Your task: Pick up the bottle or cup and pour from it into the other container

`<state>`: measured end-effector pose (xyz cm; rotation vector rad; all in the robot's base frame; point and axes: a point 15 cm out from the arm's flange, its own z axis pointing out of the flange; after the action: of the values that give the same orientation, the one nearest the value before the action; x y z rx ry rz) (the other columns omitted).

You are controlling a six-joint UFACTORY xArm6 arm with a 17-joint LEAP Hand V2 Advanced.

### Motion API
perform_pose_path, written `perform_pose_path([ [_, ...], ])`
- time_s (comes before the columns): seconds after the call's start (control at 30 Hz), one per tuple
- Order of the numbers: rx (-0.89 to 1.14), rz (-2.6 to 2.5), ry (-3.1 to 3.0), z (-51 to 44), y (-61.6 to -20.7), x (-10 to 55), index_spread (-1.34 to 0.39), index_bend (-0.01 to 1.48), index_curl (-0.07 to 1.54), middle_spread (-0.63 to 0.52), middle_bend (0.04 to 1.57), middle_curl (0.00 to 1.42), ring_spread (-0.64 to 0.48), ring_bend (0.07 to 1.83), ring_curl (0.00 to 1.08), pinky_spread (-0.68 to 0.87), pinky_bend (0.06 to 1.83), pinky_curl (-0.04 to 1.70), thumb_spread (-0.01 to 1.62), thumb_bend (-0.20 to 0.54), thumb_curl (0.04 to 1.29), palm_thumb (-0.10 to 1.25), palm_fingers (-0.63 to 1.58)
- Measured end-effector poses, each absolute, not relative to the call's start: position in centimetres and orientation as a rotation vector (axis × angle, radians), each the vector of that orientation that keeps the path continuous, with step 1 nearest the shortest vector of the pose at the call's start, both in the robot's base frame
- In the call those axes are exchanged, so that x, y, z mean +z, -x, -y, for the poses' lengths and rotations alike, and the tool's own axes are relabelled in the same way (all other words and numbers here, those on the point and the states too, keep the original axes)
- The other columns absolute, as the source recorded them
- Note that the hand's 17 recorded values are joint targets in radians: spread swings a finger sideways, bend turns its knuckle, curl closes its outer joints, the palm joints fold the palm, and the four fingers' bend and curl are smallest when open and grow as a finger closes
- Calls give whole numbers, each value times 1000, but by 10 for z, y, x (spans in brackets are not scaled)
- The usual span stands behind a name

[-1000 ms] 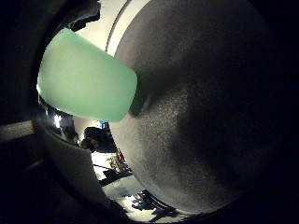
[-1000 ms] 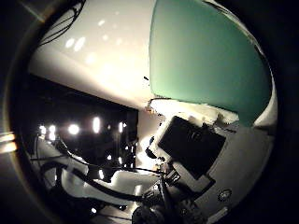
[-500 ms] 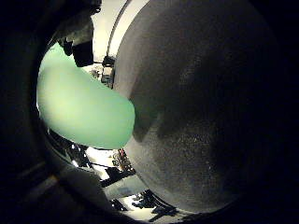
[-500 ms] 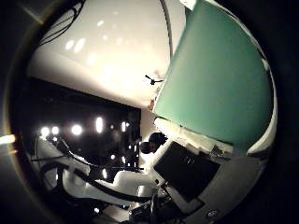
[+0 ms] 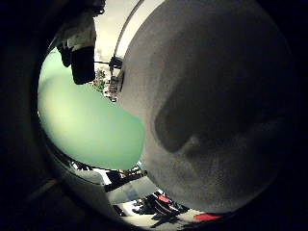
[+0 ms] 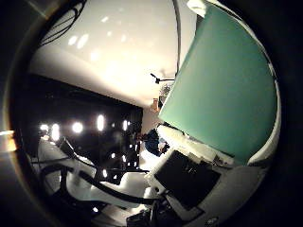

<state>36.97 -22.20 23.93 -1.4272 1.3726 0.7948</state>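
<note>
Green cup (image 6: 222, 94) sitting right against the palm, filling a big share of both palm views. Little-finger side: showing the cup's pale green wall (image 5: 86, 125) beside a broad grey tabletop, which is below the hand, the two only overlapping in view along a curved edge. Dark finger part (image 5: 82, 57) crossing over the cup wall near its far end, so looking like the hand (image 6: 189, 177) is wrapped on the cup, tho full curl not visible.

Thumb side: giving what the other view isn't — cup seen as a flat teal slab tilted across the frame, white and black hand parts lying along its lower edge, touching it. Also opening onto the room: bright white ceiling (image 6: 118, 56) w/ light spots, a dark wall band (image 6: 85, 127) w/ a row of lamps, white arm segments (image 6: 118, 182) below.

Little-finger side only catching a sliver of bright room past the cup and some clutter w/ red bits (image 5: 166, 204) below the grey tabletop in the frame.

Other container not seen in either view. Can't tell cup contents.
</note>
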Motion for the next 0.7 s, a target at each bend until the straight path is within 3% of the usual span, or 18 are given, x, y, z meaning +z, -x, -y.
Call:
perform_pose_path([
  [0.7,673,-1279,1631,135,-416,366,-421,1014,1155,-321,1241,1192,-268,1549,894,-211,1331,1261,905,-22,578,902,667],
])
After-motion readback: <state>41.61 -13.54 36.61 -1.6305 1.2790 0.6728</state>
